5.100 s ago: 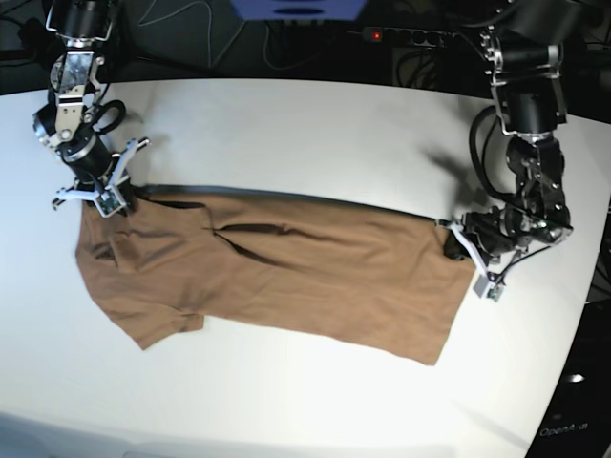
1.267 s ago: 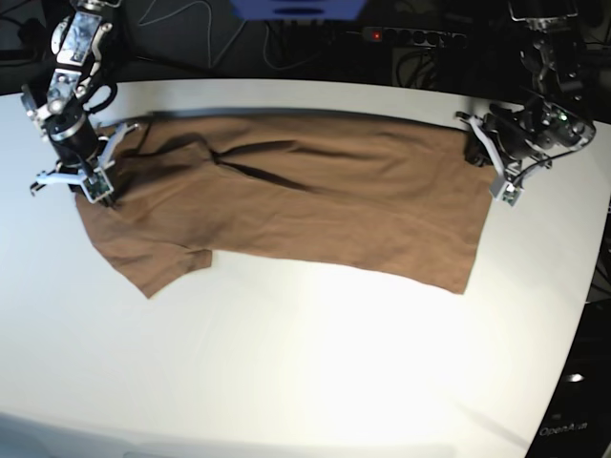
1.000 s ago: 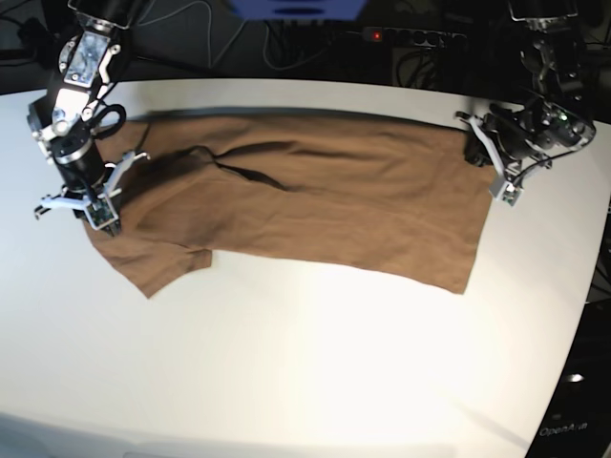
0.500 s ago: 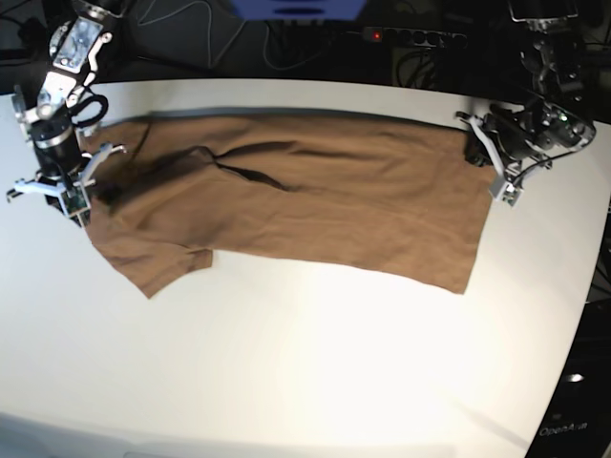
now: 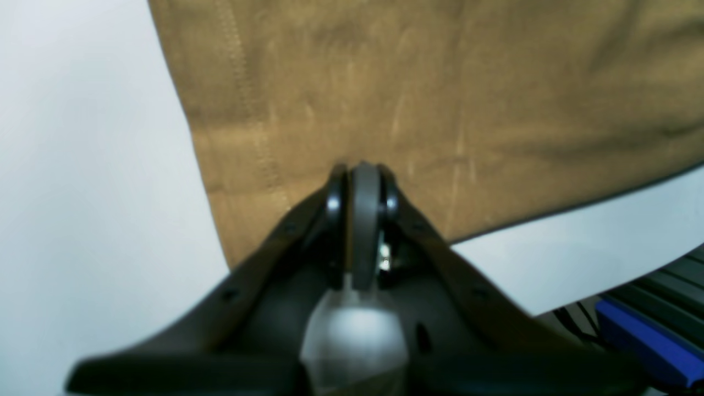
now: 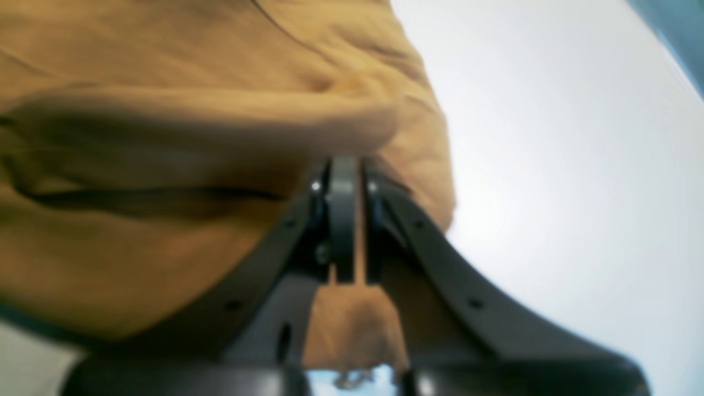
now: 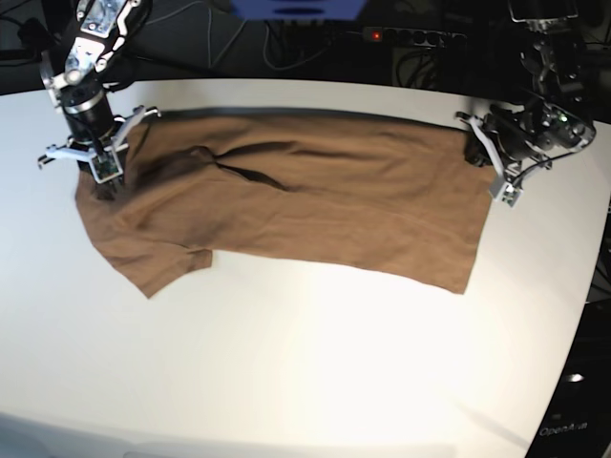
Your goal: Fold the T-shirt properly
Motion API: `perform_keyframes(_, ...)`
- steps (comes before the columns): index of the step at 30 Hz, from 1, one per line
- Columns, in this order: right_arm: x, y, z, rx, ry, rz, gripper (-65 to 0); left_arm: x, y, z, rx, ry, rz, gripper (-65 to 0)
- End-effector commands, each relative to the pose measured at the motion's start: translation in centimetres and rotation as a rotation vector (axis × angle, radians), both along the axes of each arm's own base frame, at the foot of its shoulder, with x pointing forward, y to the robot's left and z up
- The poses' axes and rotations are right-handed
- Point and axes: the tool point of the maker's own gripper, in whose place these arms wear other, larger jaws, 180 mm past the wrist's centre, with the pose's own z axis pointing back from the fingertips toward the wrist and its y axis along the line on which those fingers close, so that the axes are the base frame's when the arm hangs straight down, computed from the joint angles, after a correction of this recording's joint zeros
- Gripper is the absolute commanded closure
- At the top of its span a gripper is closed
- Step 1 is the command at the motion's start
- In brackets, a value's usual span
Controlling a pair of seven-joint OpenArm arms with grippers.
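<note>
The right hand has swung back onto the T-shirt's shoulder, both hands clamped on cloth.

Plain tan-brown short-sleeved cotton T-shirt lies spread across the white tabletop, right pincer on its sleeve end, left pincer at its hem corner.

Plain tan-brown T-shirt, no print, darker shadowed folds near the collar. White surface, glossy glare in front. Black, silver-jointed left gripper and right gripper. Dark background with blue box and red light.
</note>
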Motion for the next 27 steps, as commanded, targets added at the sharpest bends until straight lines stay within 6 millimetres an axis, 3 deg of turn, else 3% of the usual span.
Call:
perform_keyframes(1,0.6,0.3,1.0,0.004,-0.044,0.01,-0.7,-2.4,2.2,-1.3,0.109,0.118,0.002,-2.5)
perform_keyframes(8,0.5,2.1,-1.3,0.063,0.006,0.037,-0.7,-2.7,2.2,-1.4,0.11,0.124,0.003,-2.5)
perform_keyframes(13,2.2,4.2,-3.4,0.132,0.031,0.072,-0.7,-2.9,2.2,-1.4,0.11,0.129,0.004,-2.5)
perform_keyframes(18,5.1,6.2,-2.6,0.149,-0.009,0.131,-0.6,-3.6,2.2,-1.7,0.11,0.144,0.004,-2.5)
perform_keyframes(21,6.5,5.8,-2.1,0.109,-0.009,0.129,-0.6,-3.7,2.3,-1.8,0.111,0.147,0.006,-2.5)
perform_keyframes(27,8.9,2.8,-1.2,0.02,0.0,0.104,-0.6,-3.7,2.3,-1.7,0.111,0.147,0.007,-2.5)
